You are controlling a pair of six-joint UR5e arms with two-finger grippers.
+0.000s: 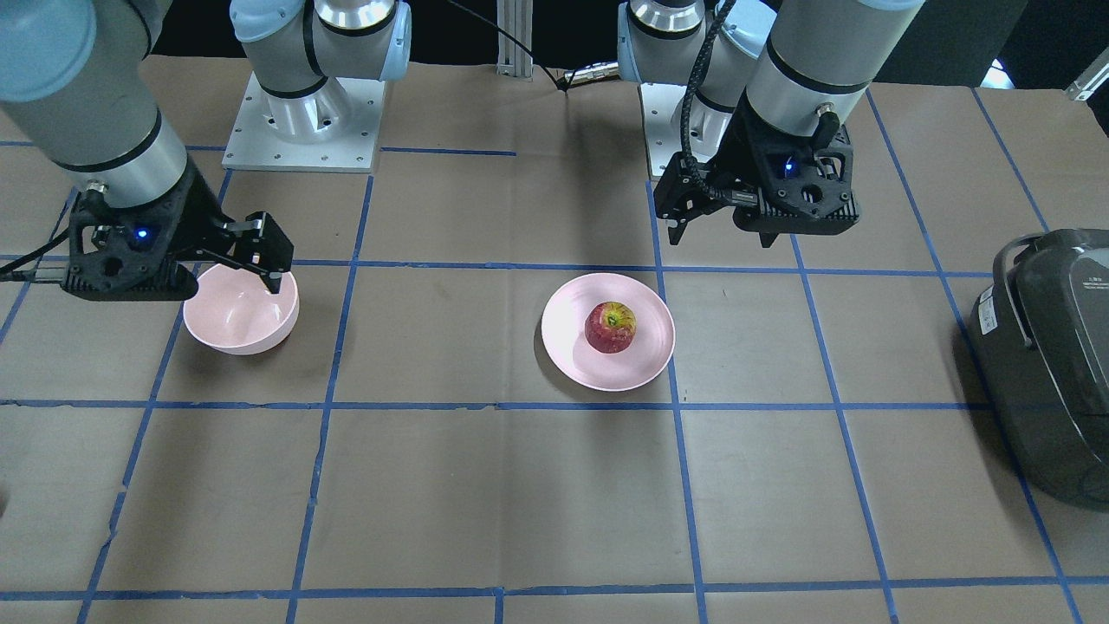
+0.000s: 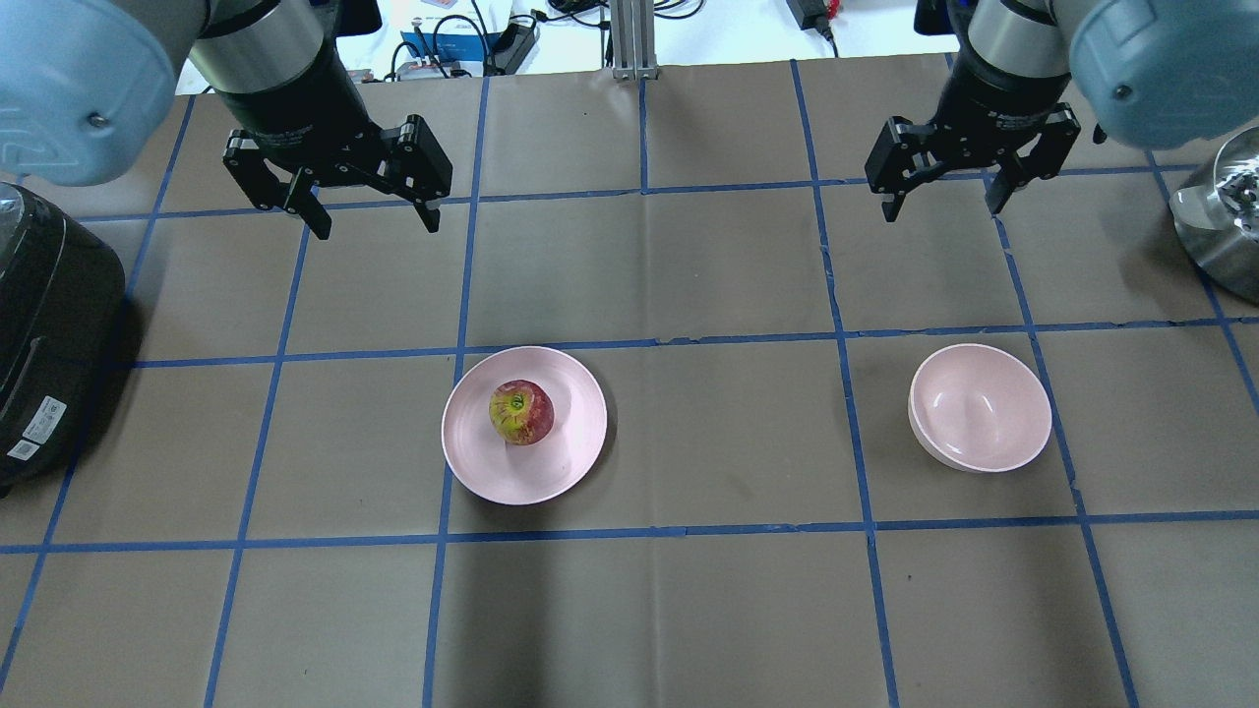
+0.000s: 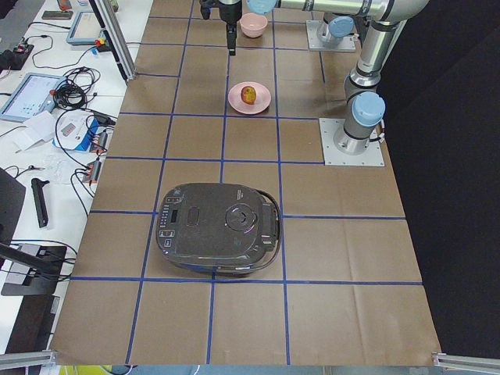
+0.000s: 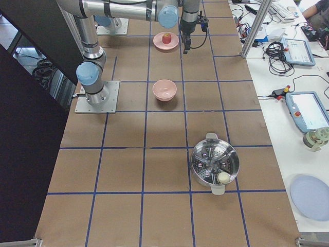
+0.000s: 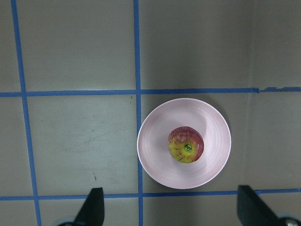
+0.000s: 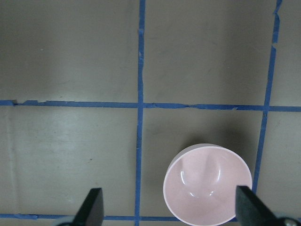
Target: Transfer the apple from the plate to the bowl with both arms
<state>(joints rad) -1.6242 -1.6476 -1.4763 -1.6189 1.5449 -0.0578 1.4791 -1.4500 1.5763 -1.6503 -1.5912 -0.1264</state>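
Note:
The red apple (image 2: pixel 521 412) with a yellow-green stem patch sits on the flat pink plate (image 2: pixel 570 462), left of the table's middle. The deep pink bowl (image 2: pixel 979 408) stands empty to the right. My left gripper (image 2: pixel 376 226) is open and empty, held high on the far side of the plate. The left wrist view looks straight down on the apple (image 5: pixel 186 144) and plate (image 5: pixel 155 165). My right gripper (image 2: pixel 941 209) is open and empty, held high on the far side of the bowl. The bowl also shows in the right wrist view (image 6: pixel 207 188).
A black rice cooker (image 2: pixel 49 324) stands at the table's left end. A steel steamer pot (image 2: pixel 1220 216) stands at the right end. Blue tape lines grid the brown table cover. The arm bases (image 1: pixel 303 121) are bolted down on the robot's side.

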